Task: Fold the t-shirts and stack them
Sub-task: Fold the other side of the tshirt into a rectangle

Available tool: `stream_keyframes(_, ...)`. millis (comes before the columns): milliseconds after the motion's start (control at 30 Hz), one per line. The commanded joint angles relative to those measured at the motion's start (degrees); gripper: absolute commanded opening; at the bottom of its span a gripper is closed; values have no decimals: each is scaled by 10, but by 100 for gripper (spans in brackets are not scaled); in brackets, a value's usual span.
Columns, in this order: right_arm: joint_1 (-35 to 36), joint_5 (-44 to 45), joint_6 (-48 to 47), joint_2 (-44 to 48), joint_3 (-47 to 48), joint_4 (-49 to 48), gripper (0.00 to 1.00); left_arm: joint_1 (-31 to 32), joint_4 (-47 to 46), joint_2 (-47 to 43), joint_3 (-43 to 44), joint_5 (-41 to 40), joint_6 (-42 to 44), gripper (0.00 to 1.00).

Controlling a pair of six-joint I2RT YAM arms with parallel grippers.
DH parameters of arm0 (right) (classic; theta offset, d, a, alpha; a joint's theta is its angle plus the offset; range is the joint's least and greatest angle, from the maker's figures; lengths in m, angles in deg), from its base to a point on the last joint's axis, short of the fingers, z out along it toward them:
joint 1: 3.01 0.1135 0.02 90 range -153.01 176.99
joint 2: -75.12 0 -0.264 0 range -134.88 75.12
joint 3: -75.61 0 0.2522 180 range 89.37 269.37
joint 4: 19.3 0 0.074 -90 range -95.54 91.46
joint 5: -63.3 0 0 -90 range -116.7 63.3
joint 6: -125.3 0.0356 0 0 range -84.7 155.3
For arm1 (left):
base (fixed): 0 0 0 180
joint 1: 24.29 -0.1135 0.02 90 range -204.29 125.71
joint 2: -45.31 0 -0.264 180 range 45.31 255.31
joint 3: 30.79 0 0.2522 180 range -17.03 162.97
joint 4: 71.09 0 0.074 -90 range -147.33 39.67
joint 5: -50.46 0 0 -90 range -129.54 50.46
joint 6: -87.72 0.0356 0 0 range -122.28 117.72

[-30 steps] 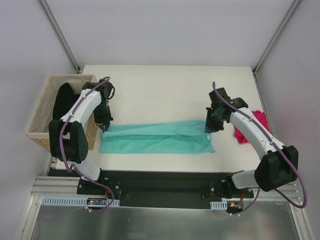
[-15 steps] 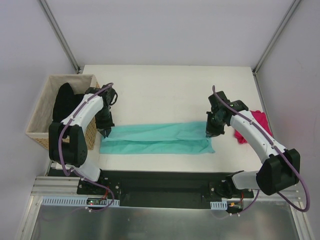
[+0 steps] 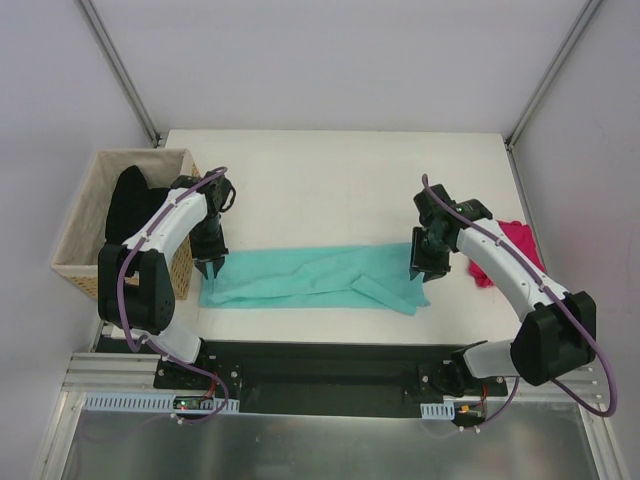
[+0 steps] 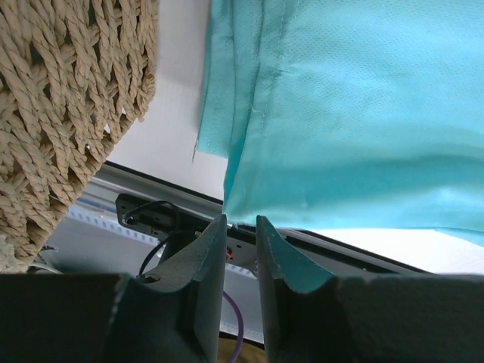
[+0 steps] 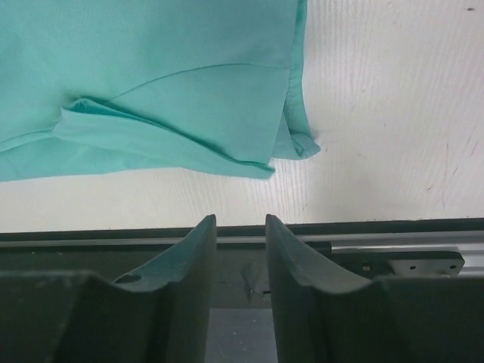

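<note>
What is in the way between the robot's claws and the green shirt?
Nothing visible. The left gripper hangs at the left end of the teal t-shirt, the right gripper at its right end, both open and empty. The basket and pink t-shirt sit off to the sides.

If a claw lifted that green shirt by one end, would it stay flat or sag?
Probably sag: the green shirt lies limp, creased and folded over itself. It looks thin, so it is likely light. Pushed, it would probably bunch up rather than slide.
</note>
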State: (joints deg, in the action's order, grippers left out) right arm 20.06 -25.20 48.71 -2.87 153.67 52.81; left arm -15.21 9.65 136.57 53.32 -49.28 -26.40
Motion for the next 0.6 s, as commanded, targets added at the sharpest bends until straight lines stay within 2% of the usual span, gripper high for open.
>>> stream_keyframes(0, 7, 6, 1, -7, 24, 24, 37, 7, 22, -10, -3, -17, -8, 22)
stream_keyframes(233, 7, 7, -9, -29, 50, 25, 37, 7, 23, -14, -6, -18, -11, 22)
stream_keyframes(400, 7, 11, -26, -86, 97, 9, 36, 7, 23, -13, 7, -15, -16, 21)
stream_keyframes(467, 7, 7, -30, -110, 108, -2, 34, 7, 21, -16, 15, -12, -19, 19)
stream_keyframes(500, 8, 4, -30, -125, 115, -7, 28, 8, 18, -21, 25, -8, -19, 18)
stream_keyframes(567, 8, -2, -27, -131, 108, -37, 25, 10, 3, -38, 35, 1, -21, 18)
